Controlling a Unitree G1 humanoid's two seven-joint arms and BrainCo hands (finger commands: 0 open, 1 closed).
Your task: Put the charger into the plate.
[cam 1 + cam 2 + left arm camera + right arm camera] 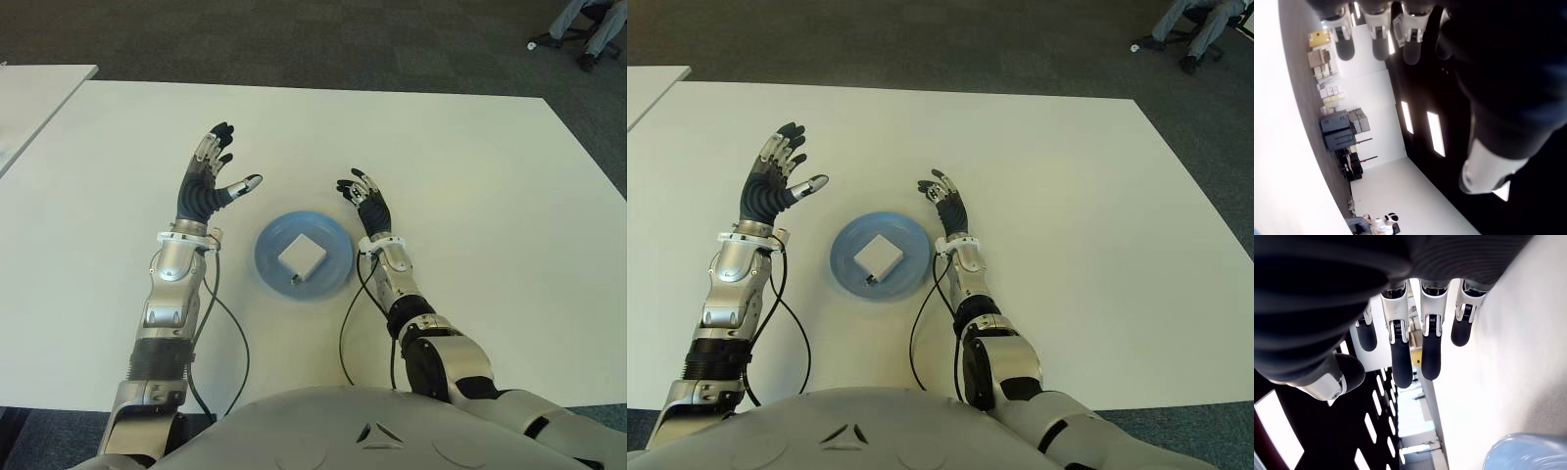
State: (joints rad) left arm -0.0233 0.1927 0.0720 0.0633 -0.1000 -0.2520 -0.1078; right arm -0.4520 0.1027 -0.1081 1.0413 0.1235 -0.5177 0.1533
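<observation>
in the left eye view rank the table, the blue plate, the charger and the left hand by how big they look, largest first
1. Table, far the largest.
2. Blue plate.
3. Left hand, fingers spread; it looks close to the plate in size and is raised nearer the camera, so this ranking is unsure.
4. Charger, smallest, lying in the plate.
</observation>
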